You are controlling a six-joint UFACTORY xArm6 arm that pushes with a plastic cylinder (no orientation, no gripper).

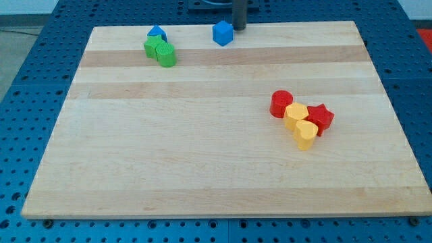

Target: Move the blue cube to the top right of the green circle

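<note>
With no jaws fitted, my tip (239, 30) apparently touches the blue cube's (222, 33) right, poised to push it leftward toward the green circle (167, 55).

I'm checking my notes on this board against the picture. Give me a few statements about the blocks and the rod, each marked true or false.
1. My tip is just to the view's right of the blue cube. True.
2. The blue cube touches the green blocks. False: it lies apart from them, to the view's right.
3. A second blue block sits against the green blocks' top side. True.
4. The red and yellow blocks are spread across the board. False: they cluster together at the view's right.
5. My tip is among the yellow blocks. False: it is at the view's top edge.
</note>
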